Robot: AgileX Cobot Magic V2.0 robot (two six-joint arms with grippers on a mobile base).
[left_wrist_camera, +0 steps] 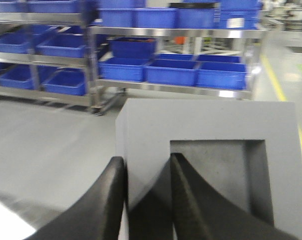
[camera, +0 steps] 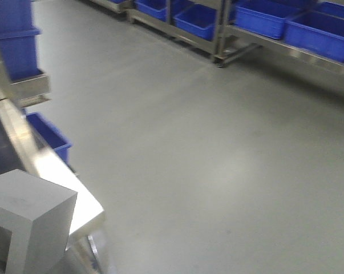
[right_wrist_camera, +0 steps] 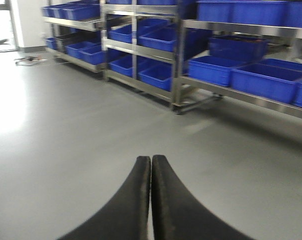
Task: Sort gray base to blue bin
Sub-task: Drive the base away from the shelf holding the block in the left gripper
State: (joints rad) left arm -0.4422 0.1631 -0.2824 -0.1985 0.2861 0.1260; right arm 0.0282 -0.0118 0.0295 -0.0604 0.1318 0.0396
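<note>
The small gray cube-like block [left_wrist_camera: 206, 125] is seen to be matt and smooth-sided, with a slightly grainier floor inside its square recess. The black curved gripper fingers [left_wrist_camera: 103, 200] are finished dull and rubbery-looking, while the blue plastic bins [left_wrist_camera: 173, 72] are glossy and are carried on shiny bare-metal racks [left_wrist_camera: 176, 32]. The smooth gray floor [camera: 217, 142] is marked by a soft sheen.

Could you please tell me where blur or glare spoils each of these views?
Front-facing view: motion-blurred throughout, with glare on the steel ledge near the gray base. Left wrist view: background shelves smeared, left hand soft-edged. Right wrist view: floor washed out at left, right hand slightly blurred.
</note>
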